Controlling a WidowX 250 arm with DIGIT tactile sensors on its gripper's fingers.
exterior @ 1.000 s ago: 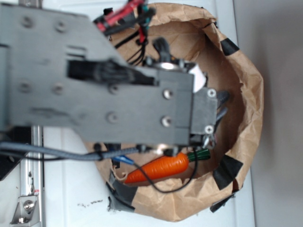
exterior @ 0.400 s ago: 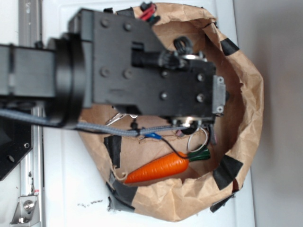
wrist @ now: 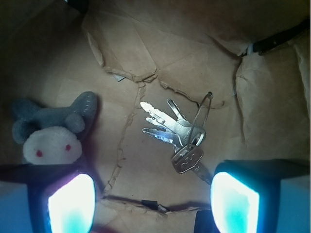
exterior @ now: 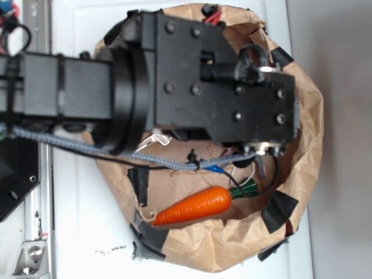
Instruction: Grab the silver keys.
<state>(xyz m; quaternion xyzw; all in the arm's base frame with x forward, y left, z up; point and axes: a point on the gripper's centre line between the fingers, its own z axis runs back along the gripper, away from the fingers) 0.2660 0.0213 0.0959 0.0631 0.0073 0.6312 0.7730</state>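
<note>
The end effector (wrist: 150, 204) was held spread above the floor of the brown paper bag (exterior: 302, 174), its two lit pads (wrist: 70, 204) set well apart, with nothing between them. This wide stance was judged to suit a descent over a flat, splayed thing. The silver keys (wrist: 172, 127) lay fanned on the crumpled paper – nearer the right-hand pad than the other, one key almost touching it – so a small sideways correction was thought likely before closing. The grey plush bunny (wrist: 51, 133) sat just beside the left-hand pad, apart from the keys, and could be caught by mistake. In the exterior view the keys were partly visible just below the arm (exterior: 197, 75); the orange carrot (exterior: 195, 206) lay uncovered. Compared with a second before, the arm had been shifted further across the bag – the carrot was left unmoved.
</note>
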